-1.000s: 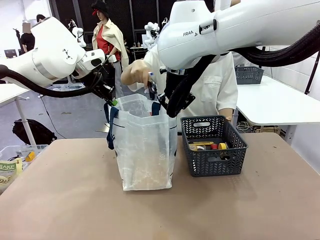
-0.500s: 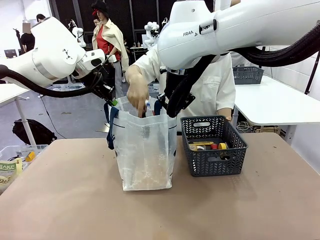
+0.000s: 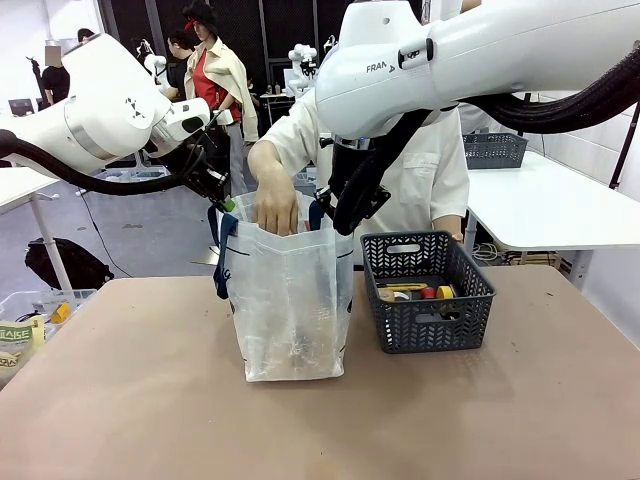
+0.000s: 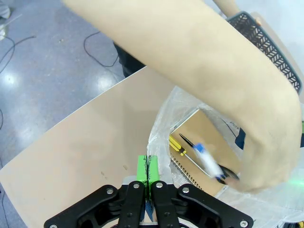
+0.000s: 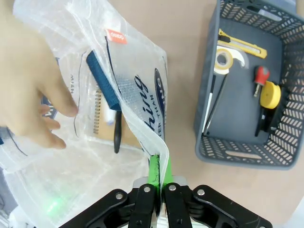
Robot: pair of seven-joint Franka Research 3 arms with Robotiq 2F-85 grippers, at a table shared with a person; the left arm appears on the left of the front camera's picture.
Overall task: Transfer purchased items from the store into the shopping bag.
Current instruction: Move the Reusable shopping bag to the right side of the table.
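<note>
The shopping bag [image 3: 290,305] stands upright mid-table, its mouth held wide. My left gripper [image 3: 222,203] is shut on its left rim by the blue strap, the green pads [image 4: 142,170] pinched together. My right gripper [image 3: 322,212] is shut on the right rim [image 5: 159,172]. A person's hand [image 3: 275,208] reaches into the bag, holding a pen [image 4: 205,160] over a spiral notebook [image 5: 101,118] that lies inside. A grey basket [image 3: 430,325] stands right of the bag with purchased items inside: a yellow knife [image 5: 240,43], a tape roll [image 5: 223,59], a red tool [image 5: 260,75] and a yellow disc [image 5: 270,94].
The person stands at the far side, behind the bag. A clear bin [image 3: 30,320] with odds and ends sits off the table's left edge. Bare brown tabletop [image 3: 300,430] spreads in front of the bag and basket. Another grey basket [image 3: 497,150] rests on a white table behind.
The person's hand came down from above the bag's mouth into the bag with the pen. Both grippers kept their hold on the rim without moving.
</note>
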